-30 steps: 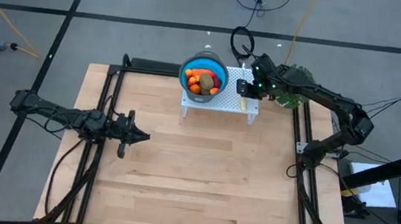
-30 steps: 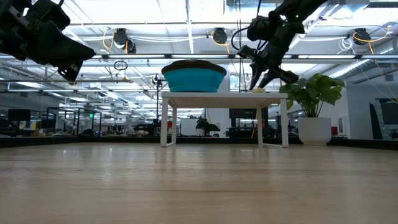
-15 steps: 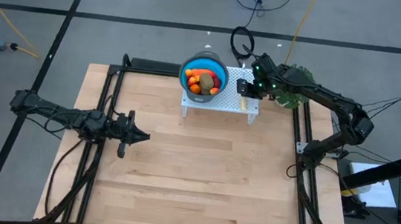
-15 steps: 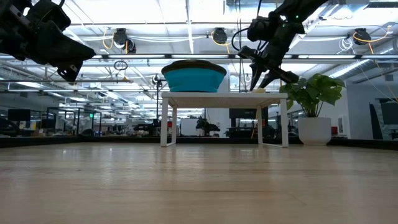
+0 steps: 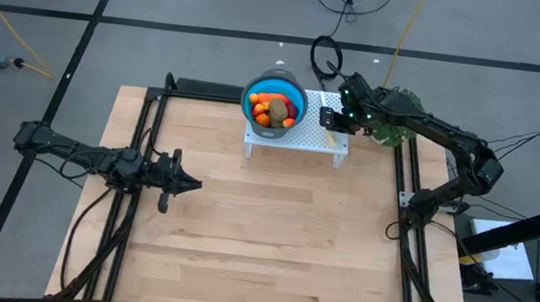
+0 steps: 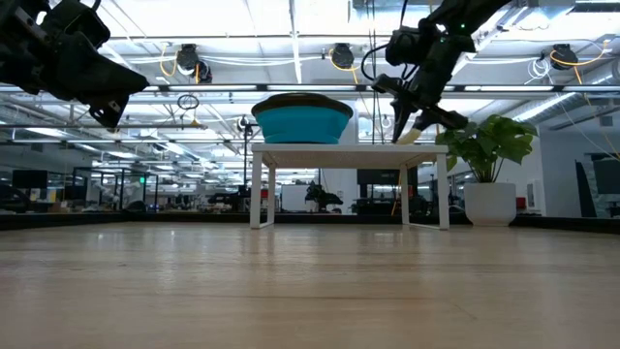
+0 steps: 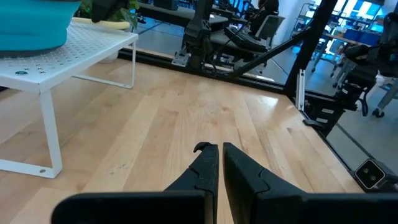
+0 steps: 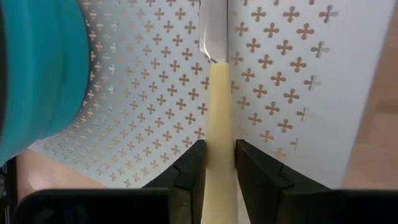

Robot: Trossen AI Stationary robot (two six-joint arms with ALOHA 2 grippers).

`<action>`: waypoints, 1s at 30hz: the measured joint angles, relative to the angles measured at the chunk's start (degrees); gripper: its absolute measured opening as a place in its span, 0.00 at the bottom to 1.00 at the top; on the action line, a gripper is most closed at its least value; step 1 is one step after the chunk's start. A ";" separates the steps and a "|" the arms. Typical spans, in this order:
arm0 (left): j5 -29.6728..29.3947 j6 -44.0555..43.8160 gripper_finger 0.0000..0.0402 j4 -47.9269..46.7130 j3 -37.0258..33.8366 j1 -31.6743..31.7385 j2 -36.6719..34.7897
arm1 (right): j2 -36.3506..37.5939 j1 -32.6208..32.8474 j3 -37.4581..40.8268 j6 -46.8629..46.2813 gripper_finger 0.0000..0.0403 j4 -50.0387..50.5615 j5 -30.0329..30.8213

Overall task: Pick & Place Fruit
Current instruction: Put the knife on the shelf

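Note:
The fruit (image 5: 274,109), orange-red pieces and a brown-green oval, lies in the blue bowl (image 5: 252,91) on the white perforated stand (image 5: 296,139). In the low view only the bowl (image 6: 301,120) shows, not the fruit. My right gripper (image 5: 331,118) is over the stand's right part, beside the bowl, shut on the knife (image 8: 214,74). My left gripper (image 5: 196,185) hangs shut above the table's left half, touching nothing; its fingertips (image 7: 219,148) are together. My right gripper pinches the knife's pale-yellow handle (image 8: 219,127) between its two fingers (image 8: 189,165), which lie along the knife. It comes from above, slanting down. The handle (image 6: 409,136) is tilted just above the stand; the blade (image 8: 211,25) points away over the perforated top, and whether it touches I cannot tell.
The stand (image 6: 349,150) sits at the table's far edge on thin legs. A potted plant (image 6: 489,155) stands beyond the table's right far corner. Black frame rails (image 5: 151,139) run along the table's left and right sides. Bare wood (image 5: 272,232) fills the middle and near part.
My right gripper has stayed at the same height over the stand. The knife's handle, which lay flat on the stand before, now shows tilted under the fingers. My left arm has kept still.

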State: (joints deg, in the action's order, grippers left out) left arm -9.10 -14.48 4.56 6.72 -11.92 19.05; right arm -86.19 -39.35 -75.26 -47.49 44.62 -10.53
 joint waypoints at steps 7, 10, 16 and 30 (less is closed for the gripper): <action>0.00 0.02 0.05 0.02 0.00 0.00 0.02 | 0.02 0.00 0.02 -0.85 0.19 0.51 -0.01; 0.00 0.02 0.05 0.02 -0.01 0.00 0.01 | 0.00 0.04 0.02 -1.26 0.19 0.49 0.00; 0.00 0.05 0.05 0.04 0.00 0.00 0.02 | 0.01 0.07 0.02 -2.22 0.19 0.42 0.00; 0.00 0.19 0.05 0.04 -0.01 0.01 0.02 | 0.02 0.07 0.04 -2.41 0.19 -1.31 0.20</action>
State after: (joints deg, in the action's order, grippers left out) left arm -9.10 -14.29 4.60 6.71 -11.90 19.07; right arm -86.17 -39.29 -75.22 -49.90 43.31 -10.33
